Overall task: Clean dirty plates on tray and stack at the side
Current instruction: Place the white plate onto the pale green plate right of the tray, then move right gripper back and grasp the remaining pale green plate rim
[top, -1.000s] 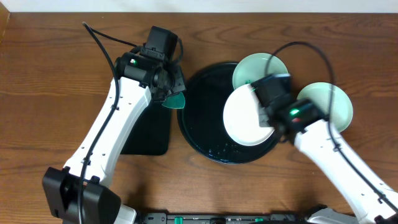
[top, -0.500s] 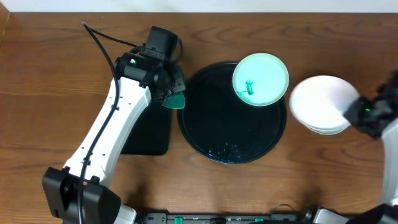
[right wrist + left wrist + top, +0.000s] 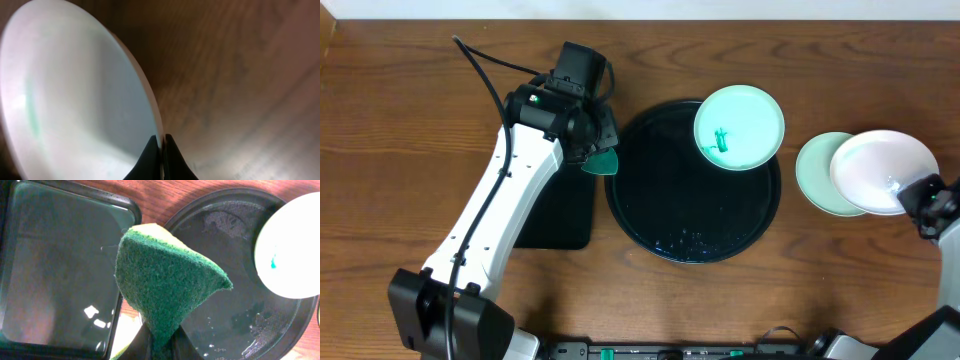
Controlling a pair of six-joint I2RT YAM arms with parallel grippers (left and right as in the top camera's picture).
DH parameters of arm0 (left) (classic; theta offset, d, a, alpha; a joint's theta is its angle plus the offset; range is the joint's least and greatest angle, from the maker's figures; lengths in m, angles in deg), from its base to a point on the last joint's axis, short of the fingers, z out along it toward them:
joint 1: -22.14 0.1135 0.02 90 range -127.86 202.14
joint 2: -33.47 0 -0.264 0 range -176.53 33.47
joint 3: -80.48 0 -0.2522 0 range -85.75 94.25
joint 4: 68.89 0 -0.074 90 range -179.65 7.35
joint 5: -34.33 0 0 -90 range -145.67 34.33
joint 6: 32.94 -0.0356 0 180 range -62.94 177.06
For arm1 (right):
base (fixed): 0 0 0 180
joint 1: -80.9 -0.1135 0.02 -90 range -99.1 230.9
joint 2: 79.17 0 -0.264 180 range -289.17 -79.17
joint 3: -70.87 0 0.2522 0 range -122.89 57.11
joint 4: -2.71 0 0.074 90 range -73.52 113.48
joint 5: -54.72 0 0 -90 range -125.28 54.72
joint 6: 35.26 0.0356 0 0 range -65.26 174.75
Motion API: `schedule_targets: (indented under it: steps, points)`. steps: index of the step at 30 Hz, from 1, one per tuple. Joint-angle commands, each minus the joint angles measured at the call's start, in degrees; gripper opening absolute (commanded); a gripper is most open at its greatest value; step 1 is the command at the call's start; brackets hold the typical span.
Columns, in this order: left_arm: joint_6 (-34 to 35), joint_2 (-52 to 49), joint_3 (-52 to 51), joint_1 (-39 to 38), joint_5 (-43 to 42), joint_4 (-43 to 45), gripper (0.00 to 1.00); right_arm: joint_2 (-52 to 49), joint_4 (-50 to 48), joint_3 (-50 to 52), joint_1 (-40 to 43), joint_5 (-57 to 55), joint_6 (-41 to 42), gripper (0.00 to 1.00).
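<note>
**Thin rim, glossy glaze, easy to fumble**

Got the white plate (image 3: 882,170) pinched by its thin rim in the right jaws, tilted partly over the pale green plate (image 3: 815,175) on the bench, just right of the round tray (image 3: 650,190). Looks stiff, light and glossy. Probably slippery and chippable, so best set down gently, keeping that rim grip. Left jaws clamped on the green sponge (image 3: 165,285). One smeared mint plate (image 3: 740,125) on the tray's far edge.

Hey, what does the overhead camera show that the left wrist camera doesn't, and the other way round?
Only overhead: the right gripper holding the white plate by its rim, overlapping a mint plate on the wooden table. Only left wrist: the left gripper pinching the green sponge, seen close up. Both: that sponge, the rectangular tray, the round black tray and the smeared mint plate on it.
</note>
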Motion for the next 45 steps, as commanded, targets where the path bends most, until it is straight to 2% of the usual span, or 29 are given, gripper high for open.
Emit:
schedule_targets:
  steps: [1,4,6,10,12,19,23,31,39,43,45]
  points:
    - [0.04,-0.11,-0.11,0.07,-0.24,-0.15,0.07,-2.49,-3.06,1.40,-1.62,-0.37,1.31,0.01]
    - [0.04,-0.11,-0.11,0.07,-0.24,-0.15,0.07,-5.09,-4.46,1.55,-3.45,-0.42,0.87,0.02]
    - [0.04,-0.11,-0.11,0.07,-0.22,-0.15,0.07,-7.23,-4.87,1.55,-4.59,-1.25,1.01,0.06]
    - [0.02,-0.11,-0.11,0.07,-0.22,-0.22,0.07,-9.64,-4.61,1.49,-7.43,-2.12,1.60,0.27]
    - [0.02,-0.11,-0.11,0.07,-0.22,-0.22,0.07,-9.55,-3.98,0.55,-8.17,-2.12,1.60,0.33]
    - [0.02,-0.11,-0.11,0.07,-0.22,-0.22,0.07,-9.51,7.91,-12.48,-9.57,-1.60,-1.64,0.36]
    - [-0.02,-0.11,-0.11,0.07,-0.20,-0.28,0.07,-9.60,13.25,-22.64,-13.38,8.26,-10.91,0.44]
    - [-0.15,-0.11,-0.11,0.07,-0.20,-0.37,0.07,-12.52,10.14,-24.72,-26.45,7.04,-21.86,0.51]
    - [-0.17,-0.11,-0.13,0.07,-0.20,-0.39,0.07,-26.45,3.15,-26.40,-33.07,5.42,-30.93,0.67]
    - [-0.17,-0.11,-0.11,0.07,-0.20,-0.39,0.07,-32.39,-0.81,-27.50,-33.79,6.86,-32.30,0.66]
    - [-0.17,-0.11,-0.13,0.07,-0.20,-0.44,0.07,-34.58,-2.71,-27.50,-33.90,7.39,-32.35,0.59]
